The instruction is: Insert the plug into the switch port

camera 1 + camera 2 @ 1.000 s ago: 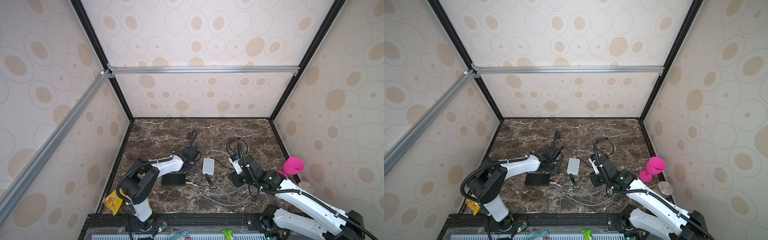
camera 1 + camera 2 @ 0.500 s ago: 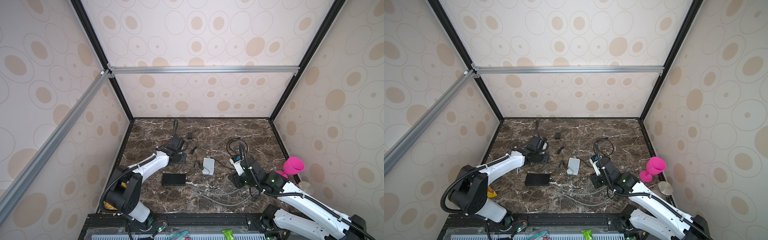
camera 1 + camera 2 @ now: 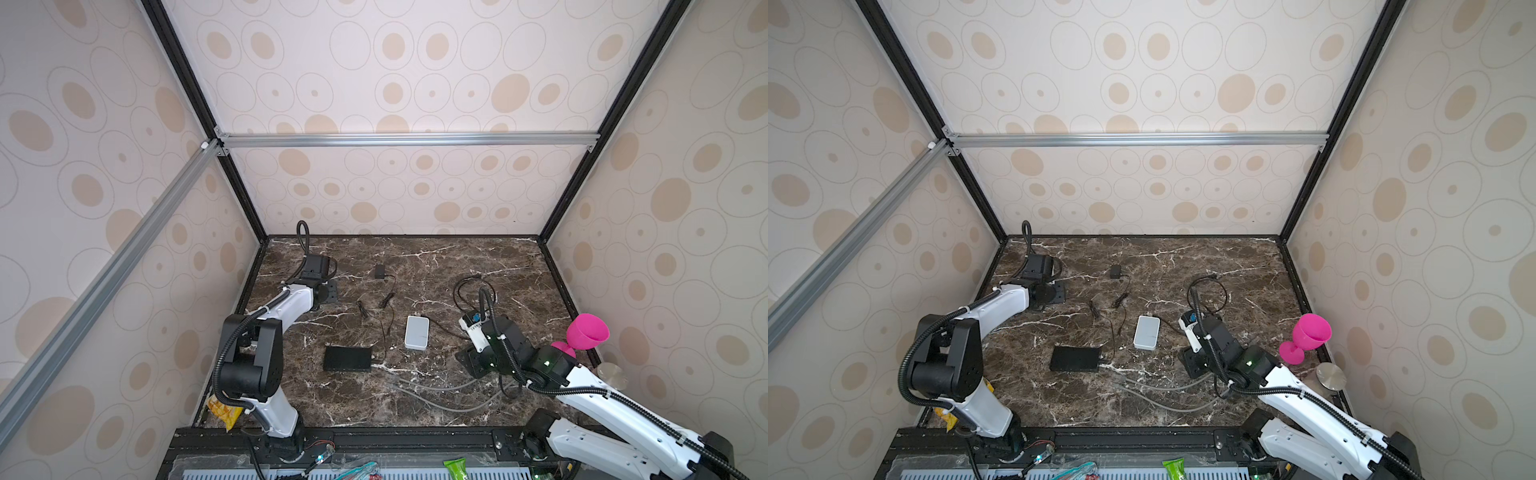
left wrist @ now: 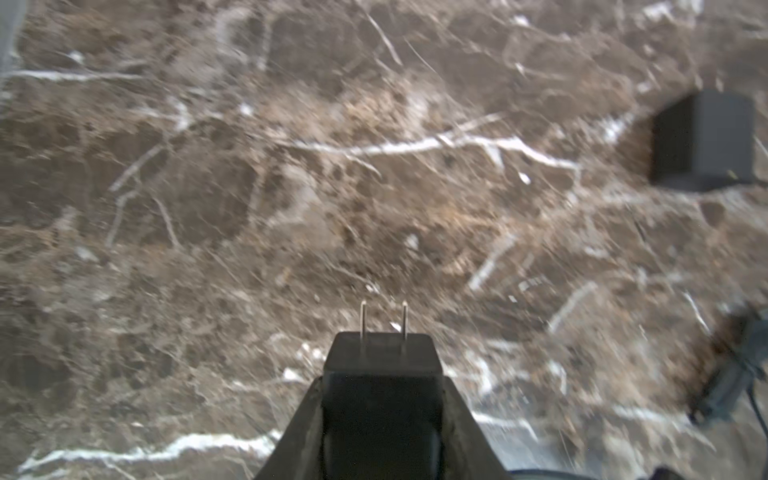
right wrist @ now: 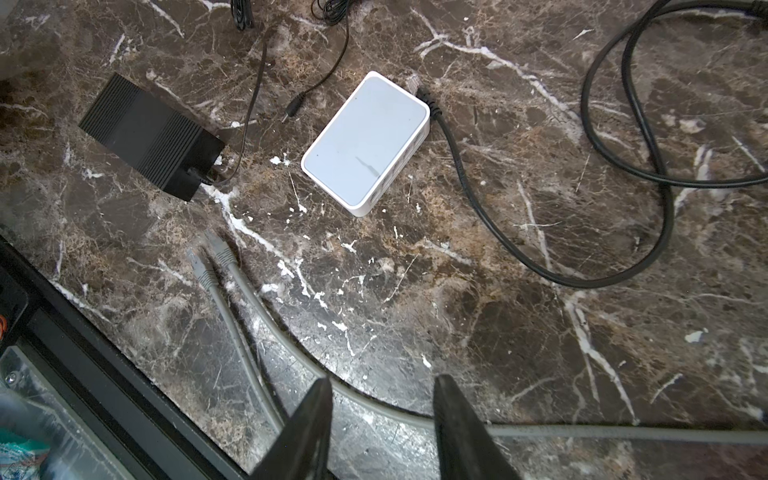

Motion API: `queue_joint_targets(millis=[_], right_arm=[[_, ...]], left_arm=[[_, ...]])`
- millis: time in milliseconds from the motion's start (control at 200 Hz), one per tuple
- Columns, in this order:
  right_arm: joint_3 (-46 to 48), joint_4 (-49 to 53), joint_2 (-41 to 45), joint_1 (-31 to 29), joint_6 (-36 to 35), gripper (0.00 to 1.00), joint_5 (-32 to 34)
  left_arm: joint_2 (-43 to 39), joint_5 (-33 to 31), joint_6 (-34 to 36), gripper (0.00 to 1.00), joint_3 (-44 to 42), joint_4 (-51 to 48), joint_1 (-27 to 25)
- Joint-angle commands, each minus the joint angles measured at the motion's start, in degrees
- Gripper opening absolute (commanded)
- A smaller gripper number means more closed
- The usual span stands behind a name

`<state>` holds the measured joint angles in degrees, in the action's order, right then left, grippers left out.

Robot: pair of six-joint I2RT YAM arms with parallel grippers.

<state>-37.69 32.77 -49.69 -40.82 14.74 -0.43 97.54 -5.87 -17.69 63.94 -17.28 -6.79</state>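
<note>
None of the insertion looks done: the small barrel plug (image 5: 293, 107) lies loose on the counter (image 5: 415, 291) just beside the white switch (image 5: 365, 141). Our left fingers (image 4: 299, 432) clamp a 2-prong adapter (image 4: 380, 353); our right fingers (image 5: 307, 428) stand apart, empty. Grasping, aligning, seating remain.

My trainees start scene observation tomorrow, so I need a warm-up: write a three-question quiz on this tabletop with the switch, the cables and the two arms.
1. True or false: the thin barrel plug is already seated in the white switch.
2. What does the left gripper grip? A) a grey cable B) a black two-prong adapter C) a pink goblet
3. Fill in: the right gripper hangs over the marble table with its jaws ____.

Key: 1 false, the plug lies beside the switch. 2 B. 3 open.
</note>
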Motion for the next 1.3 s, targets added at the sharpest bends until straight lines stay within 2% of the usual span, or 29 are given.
queue_joint_targets(millis=[0, 390, 515, 630, 760, 790, 850, 880, 1045, 1296], right_arm=[[0.52, -0.38, 0.15, 0.26, -0.42, 0.43, -0.65], [0.6, -0.1, 0.34, 0.32, -1.32, 0.43, -0.45], [0.52, 0.28, -0.56, 0.3, -2.06, 0.43, 0.5], [0.6, 0.92, -1.5, 0.25, -2.61, 0.5, 1.59], [-0.45, 2.79, -2.91, 0.23, -2.53, 0.52, 3.98], [-0.9, 3.35, -3.2, 0.23, -2.6, 0.52, 3.96], [-1.76, 4.39, -3.64, 0.22, -2.77, 0.52, 3.25], [-2.11, 4.73, -3.87, 0.23, -3.07, 0.52, 1.95], [-3.82, 5.81, -6.03, -0.46, -1.34, 0.49, -4.35], [-9.68, 6.83, -12.78, -10.49, 3.08, 0.49, 1.02]], left_arm=[[3.18, -3.37, -0.28, 0.38, 4.64, 0.8, 1.75], [11.9, -4.06, -0.91, 0.39, 9.61, 0.31, 5.62], [15.73, -1.36, -1.26, 0.4, 12.99, -0.09, 8.41], [19.06, -0.11, -1.2, 0.41, 15.94, -0.42, 10.22], [20.77, 1.51, -3.07, 0.43, 16.65, 0.13, 12.61], [20.19, 2.09, -4.1, 0.47, 15.98, 1.0, 13.46], [18.46, 4.46, -6.5, 0.69, 13.84, 3.36, 15.23], [17.51, 6.13, -7.34, 0.77, 12.94, 4.5, 15.91], [9.97, 14.18, -10.43, 0.97, 8.45, 7.13, 15.88], [-14.48, 23.37, -16.24, 0.98, -9.79, 14.42, 12.72]])
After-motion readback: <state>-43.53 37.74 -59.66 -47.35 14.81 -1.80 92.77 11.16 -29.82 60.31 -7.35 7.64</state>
